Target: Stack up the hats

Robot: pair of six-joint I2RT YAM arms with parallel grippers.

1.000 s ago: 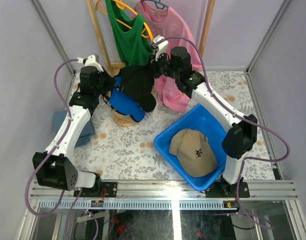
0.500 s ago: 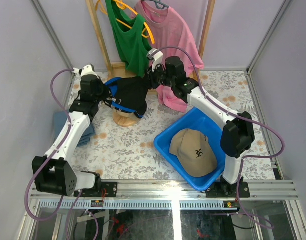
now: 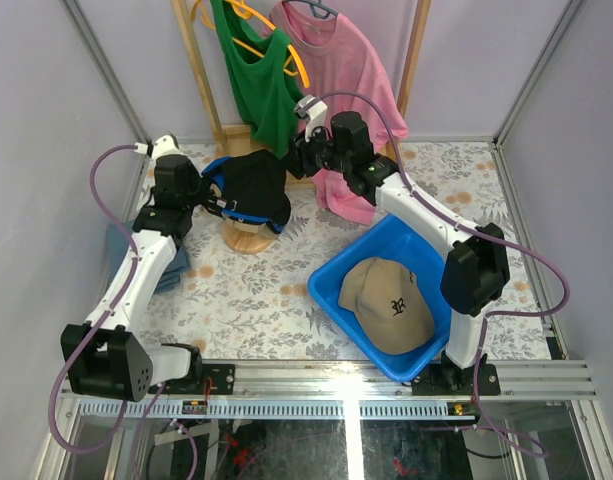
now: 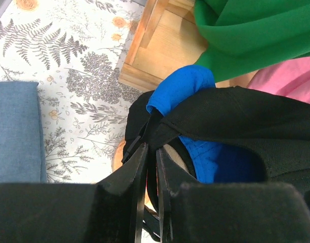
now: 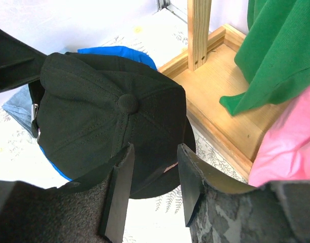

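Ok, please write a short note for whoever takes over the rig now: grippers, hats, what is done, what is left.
Left gripper: shut on the back strap of the black cap.
Right gripper: open, jaws at that cap's crown, not pinching.
Hats: black cap sits over the blue cap on the wooden stand; tan cap lies in the blue bin.
Done: black on blue.
Left: release the strap, add the tan cap.
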